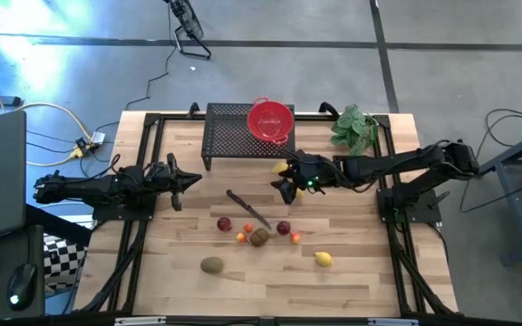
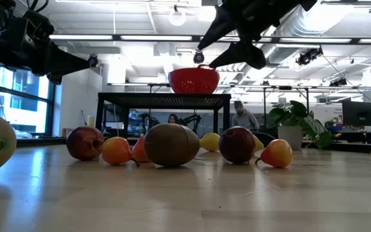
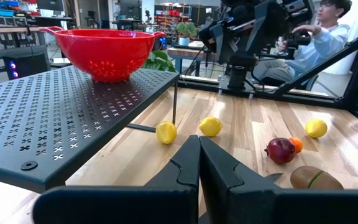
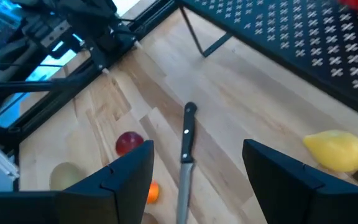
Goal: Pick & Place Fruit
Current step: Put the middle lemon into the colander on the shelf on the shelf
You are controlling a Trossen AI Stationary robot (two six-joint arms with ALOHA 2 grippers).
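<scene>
Red and apparently empty, the colander (image 1: 270, 119) sits on the black perforated rack (image 1: 234, 136) at the back of the worktop (image 1: 361, 272); no fruit shows above its rim in the low or left wrist views, though I cannot see its bottom. If that bowl is the goal, I judge the task hardly begun. All the fruit lies on the wood: two lemons by the rack's front leg, one of them (image 4: 339, 150) just beside the right pincer (image 4: 199, 165), a third lemon (image 1: 323, 259) near the front right, dark red fruit (image 1: 224, 224) and another (image 1: 284, 227), little orange ones (image 1: 241, 237), a kiwi (image 1: 259, 237) in the middle of the cluster and a second kiwi (image 1: 211, 265) closer to the front.

That right pincer hangs above the worktop in front of the rack, jaws spread wide, holding nothing. The left pincer (image 1: 186, 180) waits at the left side, its fingers pressed together and empty.

Between the two lies a dark-handled knife (image 1: 247, 209), right at the edge of the fruit cluster, so a reach for the red pieces could nudge it. A leafy green plant (image 1: 355, 128) stands at the rack's right end. A person sits beyond the worktop.
</scene>
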